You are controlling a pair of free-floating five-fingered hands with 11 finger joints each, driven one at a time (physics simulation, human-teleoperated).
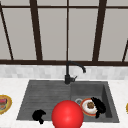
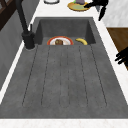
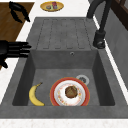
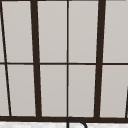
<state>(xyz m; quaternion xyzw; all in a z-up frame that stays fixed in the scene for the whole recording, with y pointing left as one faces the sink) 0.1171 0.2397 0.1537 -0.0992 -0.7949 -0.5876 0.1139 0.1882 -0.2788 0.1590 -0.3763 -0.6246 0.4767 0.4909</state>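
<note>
A red-rimmed plate (image 3: 53, 88) lies in the sink basin with a brown cake (image 3: 70, 91) on it. A banana (image 3: 33, 96) lies beside the plate, nearer the front wall. My right hand (image 3: 13, 48) hovers at the basin's front rim with its fingers straight, pointing over the sink and holding nothing. In the front view the right hand (image 1: 99, 106) overlaps the plate's (image 1: 84, 110) right edge. My left hand (image 1: 38, 115) hangs by the front edge of the drainboard, fingers loosely curved and holding nothing. The left hand (image 3: 17, 10) sits off the counter's front.
A large red ball (image 1: 67, 115) fills the front middle. A black faucet (image 1: 68, 75) stands behind the sink (image 3: 65, 27). One yellow plate (image 1: 3, 103) with food rests on the left counter and another yellow plate (image 2: 76, 7) on the right counter. Window bars rise behind.
</note>
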